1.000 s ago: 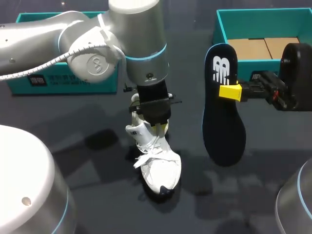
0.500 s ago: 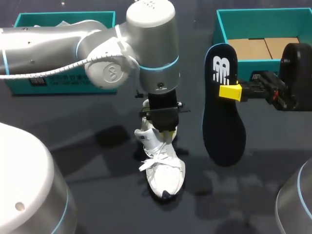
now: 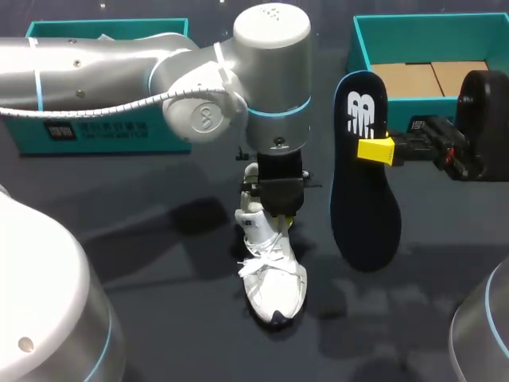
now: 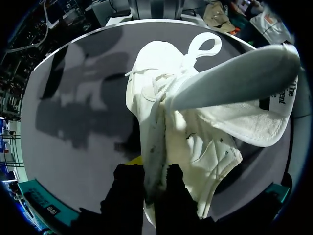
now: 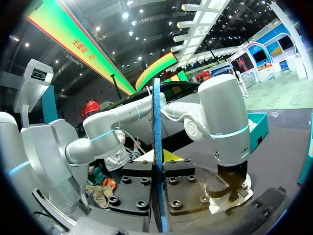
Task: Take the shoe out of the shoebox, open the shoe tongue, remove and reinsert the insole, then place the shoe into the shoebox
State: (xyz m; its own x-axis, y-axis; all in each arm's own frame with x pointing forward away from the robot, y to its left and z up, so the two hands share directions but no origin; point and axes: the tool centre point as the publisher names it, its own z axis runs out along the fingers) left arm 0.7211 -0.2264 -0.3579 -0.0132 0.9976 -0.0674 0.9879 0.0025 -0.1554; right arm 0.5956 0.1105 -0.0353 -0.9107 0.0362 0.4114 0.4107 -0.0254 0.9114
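I am holding the white lace-up fabric sneaker (image 3: 274,274) with my left claw (image 3: 274,208), which is hanging over its heel end. In the left wrist view the two fingers are pressing from both sides on the thin edge of the sneaker's opening, so this claw is clamped on the sneaker. The sneaker is standing on its sole on the dark grey worktop (image 3: 159,263), with its toe pointing away from the boxes. I judge that I am gripping it at this place to steady it and to leave the opening free. Its long tongue with the grey underside (image 4: 234,78) is standing up and away from the opening, ahead of my left fingers, and this is giving room for the insole. My right claw (image 3: 376,150) is clamped on the dark navy foam insole with a white logo (image 3: 362,199), pinching its two flat faces near the logo end. The insole is hanging in the air near the sneaker, on its right side and not touching it, so I judge that I am preparing to put it back. The open teal cardboard shoebox (image 3: 359,48) is waiting behind the insole, and a second teal box part (image 3: 103,131) is lying behind my left arm.
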